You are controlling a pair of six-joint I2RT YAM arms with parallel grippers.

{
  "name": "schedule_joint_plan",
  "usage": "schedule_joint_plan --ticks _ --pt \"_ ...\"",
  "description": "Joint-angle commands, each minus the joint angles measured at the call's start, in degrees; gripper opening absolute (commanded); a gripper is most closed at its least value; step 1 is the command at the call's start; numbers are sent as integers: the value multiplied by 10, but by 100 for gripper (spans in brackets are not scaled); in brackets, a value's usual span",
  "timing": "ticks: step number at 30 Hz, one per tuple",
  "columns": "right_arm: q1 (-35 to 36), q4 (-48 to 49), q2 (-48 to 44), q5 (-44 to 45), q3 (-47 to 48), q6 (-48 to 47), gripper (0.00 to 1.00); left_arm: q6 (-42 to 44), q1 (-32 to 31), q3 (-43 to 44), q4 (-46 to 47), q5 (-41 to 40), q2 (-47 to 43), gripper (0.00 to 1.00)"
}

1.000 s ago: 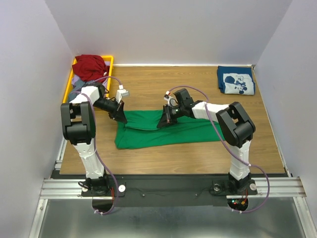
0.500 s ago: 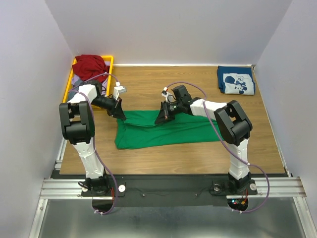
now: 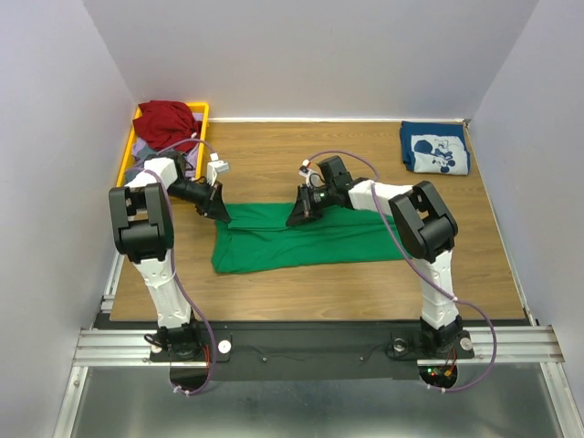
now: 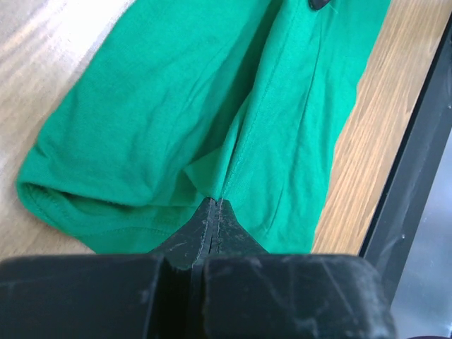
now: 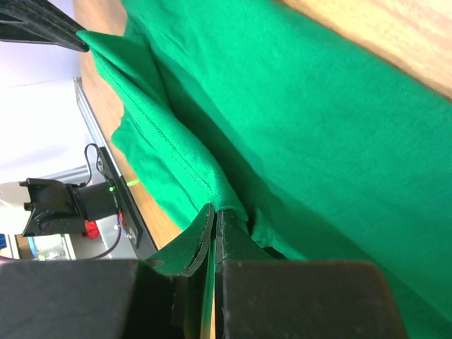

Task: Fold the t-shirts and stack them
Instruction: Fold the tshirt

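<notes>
The green t-shirt (image 3: 301, 239) lies spread on the wooden table, partly folded lengthwise. My left gripper (image 3: 224, 215) is shut on the shirt's near edge at its left end, folded up over the shirt; in the left wrist view its jaws pinch a green seam (image 4: 224, 189). My right gripper (image 3: 294, 219) is shut on the near edge of the shirt near its middle, and the hem (image 5: 212, 185) runs into its closed jaws. The cloth between both grippers is lifted slightly. The navy t-shirt (image 3: 434, 148) with a white cartoon print lies folded at the far right corner.
A yellow bin (image 3: 127, 155) at the far left holds a red garment (image 3: 166, 121) and other clothes. White walls close in three sides of the table (image 3: 365, 283). A black rail (image 3: 319, 339) runs along the near edge.
Both grippers have carried the green shirt's near edge a little farther from the arm bases, the right one also leftward. The cloth between them is drawn straighter.
</notes>
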Motion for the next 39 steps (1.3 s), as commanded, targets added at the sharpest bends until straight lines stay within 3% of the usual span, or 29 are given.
schedule_joint_plan --ticks 1,5,9,14,16,17,20,23,28,32,39 --pt "-4 14 -10 -15 0 -10 1 0 4 -24 -7 3 -17 0" --pt "-4 3 -24 -13 -6 -17 3 -6 4 -56 9 -14 -39 0" --pt "-4 -20 -24 2 -7 -37 13 -40 4 -112 53 -40 -69 0" --pt "-4 -40 -17 -4 -5 -42 10 -69 3 -147 91 -69 -94 1" --pt "-4 -47 -22 -8 -4 -52 18 -64 3 -151 90 -75 -99 10" --pt "-4 -63 -29 -9 -1 -56 33 -61 3 -151 84 -76 -105 19" --pt "-4 -119 -60 -12 7 -114 49 -33 2 -141 60 -69 -127 28" --pt "-10 -175 -105 13 17 -171 54 -28 2 -124 60 -62 -162 30" --pt "-32 -248 -165 56 28 -246 47 -77 -24 -123 110 -62 -210 30" --pt "-51 -292 -207 129 -17 -324 34 -154 -85 -146 191 -61 -232 29" --pt "-91 -302 -197 165 -74 -370 25 -268 -181 -186 324 -74 -213 28"
